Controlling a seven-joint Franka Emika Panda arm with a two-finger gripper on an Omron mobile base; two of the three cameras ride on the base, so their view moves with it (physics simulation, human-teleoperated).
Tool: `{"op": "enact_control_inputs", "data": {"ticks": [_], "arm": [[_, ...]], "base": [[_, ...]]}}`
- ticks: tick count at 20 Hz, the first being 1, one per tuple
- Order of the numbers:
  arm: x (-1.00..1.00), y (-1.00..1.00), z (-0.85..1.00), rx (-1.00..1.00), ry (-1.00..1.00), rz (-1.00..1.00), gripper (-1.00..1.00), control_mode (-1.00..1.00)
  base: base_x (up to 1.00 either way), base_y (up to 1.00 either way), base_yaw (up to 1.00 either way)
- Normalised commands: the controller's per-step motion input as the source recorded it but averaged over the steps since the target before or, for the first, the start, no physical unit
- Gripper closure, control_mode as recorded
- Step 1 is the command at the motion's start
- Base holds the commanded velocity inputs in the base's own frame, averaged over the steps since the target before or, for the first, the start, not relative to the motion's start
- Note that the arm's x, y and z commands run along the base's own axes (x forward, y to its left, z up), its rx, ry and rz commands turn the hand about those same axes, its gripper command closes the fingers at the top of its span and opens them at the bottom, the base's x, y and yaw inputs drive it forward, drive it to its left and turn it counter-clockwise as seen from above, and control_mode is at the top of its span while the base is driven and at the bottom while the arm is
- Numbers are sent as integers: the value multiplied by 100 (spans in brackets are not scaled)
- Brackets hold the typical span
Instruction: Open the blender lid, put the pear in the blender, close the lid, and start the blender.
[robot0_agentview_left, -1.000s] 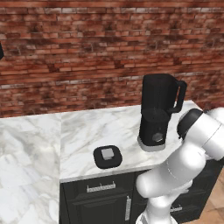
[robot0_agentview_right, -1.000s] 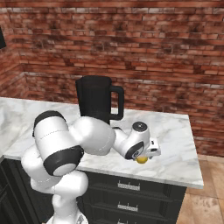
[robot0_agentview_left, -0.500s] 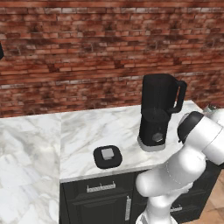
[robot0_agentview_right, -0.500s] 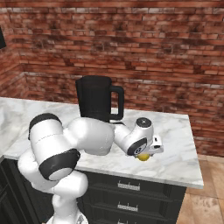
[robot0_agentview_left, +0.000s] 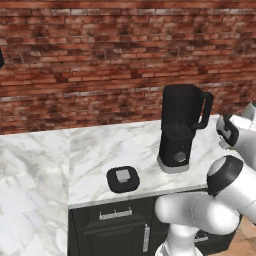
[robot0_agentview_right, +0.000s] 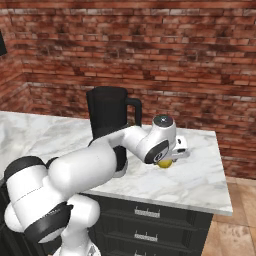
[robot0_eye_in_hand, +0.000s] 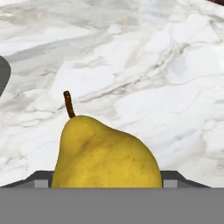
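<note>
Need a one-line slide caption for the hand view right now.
Hand camera close on the yellow pear with its dark stem up, sitting between the finger tips over the white marble counter.

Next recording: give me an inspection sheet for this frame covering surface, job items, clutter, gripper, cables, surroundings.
Surface: white marble counter over dark drawers.
Blender: upright about mid-depth on the counter, jar open at the top.
Blender lid: off the jar, flat on the counter near the front edge.
Pear: yellow, stem up, close between the finger tips in the hand view; whether it is lifted off the counter cannot be told.
Clutter: nothing seen.
Gripper: low over the counter beside the blender, at the pear; grip state unclear.
Cables: nothing seen.
Surroundings: red brick wall.
</note>
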Motion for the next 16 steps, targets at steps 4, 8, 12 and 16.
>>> {"op": "enact_control_inputs", "data": {"ticks": [4, 8, 12, 16], "arm": [[-9, 0, 100, 0, -4, 0, 100, -100], [-19, 0, 100, 0, -6, 0, 100, -100], [-27, 4, 100, 0, -5, 0, 100, -100], [-36, 11, 99, 0, -7, 0, 100, -100]], "base": [[0, 0, 0], [0, 0, 0], [0, 0, 0], [0, 0, 0]]}}
